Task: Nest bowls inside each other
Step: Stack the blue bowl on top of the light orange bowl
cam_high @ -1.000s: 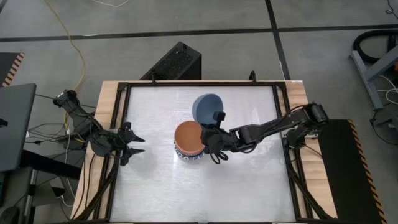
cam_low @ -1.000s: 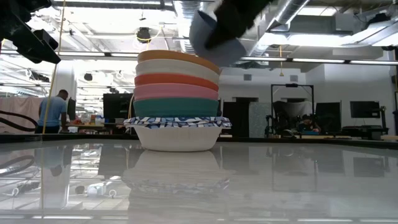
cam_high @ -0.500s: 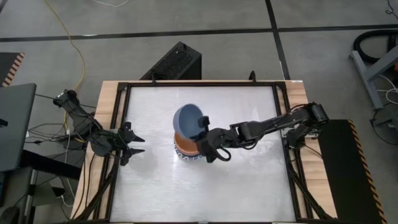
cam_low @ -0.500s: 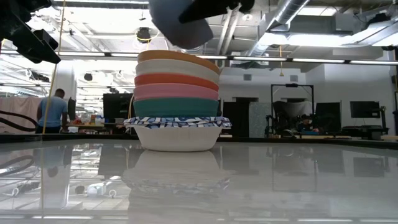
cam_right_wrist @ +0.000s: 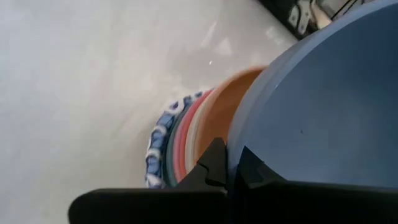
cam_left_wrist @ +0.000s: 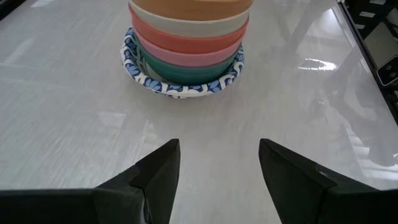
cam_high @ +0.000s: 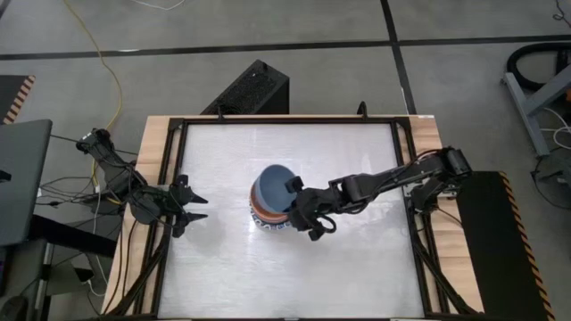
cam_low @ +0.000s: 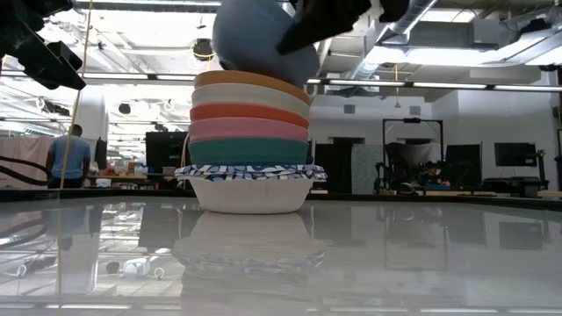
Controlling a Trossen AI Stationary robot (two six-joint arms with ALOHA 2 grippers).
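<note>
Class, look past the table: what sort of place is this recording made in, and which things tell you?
Probably a robotics lab or workshop: exposed ceiling ducts, monitors and workstations behind the table, and cables across the concrete floor.

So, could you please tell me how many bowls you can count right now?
7: the blue bowl in the right end effector over the stack, then orange, cream, red, pink, green, and a blue-patterned white one. More may be hidden inside.
</note>
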